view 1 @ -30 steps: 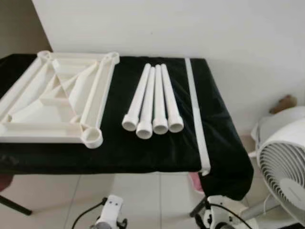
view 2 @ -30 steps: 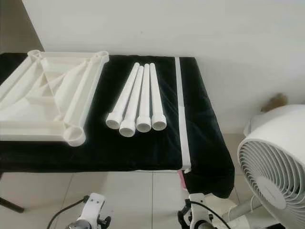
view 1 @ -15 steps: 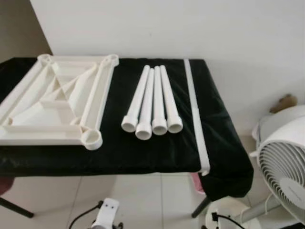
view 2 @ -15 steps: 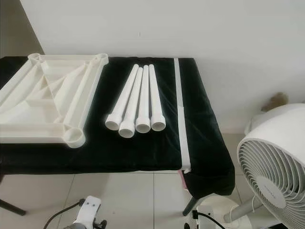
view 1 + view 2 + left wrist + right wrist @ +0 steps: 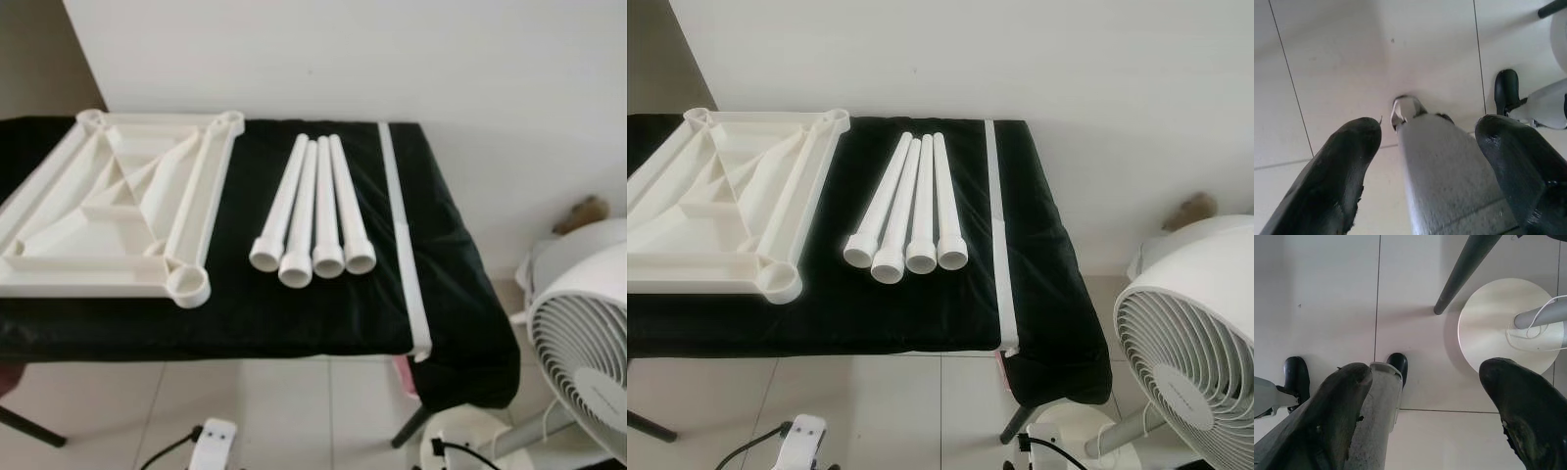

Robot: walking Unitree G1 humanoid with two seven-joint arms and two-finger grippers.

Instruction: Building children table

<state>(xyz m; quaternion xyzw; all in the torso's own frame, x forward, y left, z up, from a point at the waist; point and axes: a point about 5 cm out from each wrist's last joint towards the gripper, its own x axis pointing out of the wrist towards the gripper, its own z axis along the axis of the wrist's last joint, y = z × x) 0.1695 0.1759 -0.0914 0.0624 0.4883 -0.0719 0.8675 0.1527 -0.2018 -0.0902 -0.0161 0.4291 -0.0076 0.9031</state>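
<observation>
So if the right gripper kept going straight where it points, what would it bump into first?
Probably the tiled floor. The right gripper hangs open, pointing down, with the fan's round base just off to the side.

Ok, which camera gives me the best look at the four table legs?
The right eye view: all four table legs lie side by side near its centre, open ends facing the robot. The left eye view shows them equally whole. Both wrist views point at the floor.

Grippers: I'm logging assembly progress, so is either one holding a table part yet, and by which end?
Nothing is held. The left gripper and right gripper hang open over the floor.
</observation>
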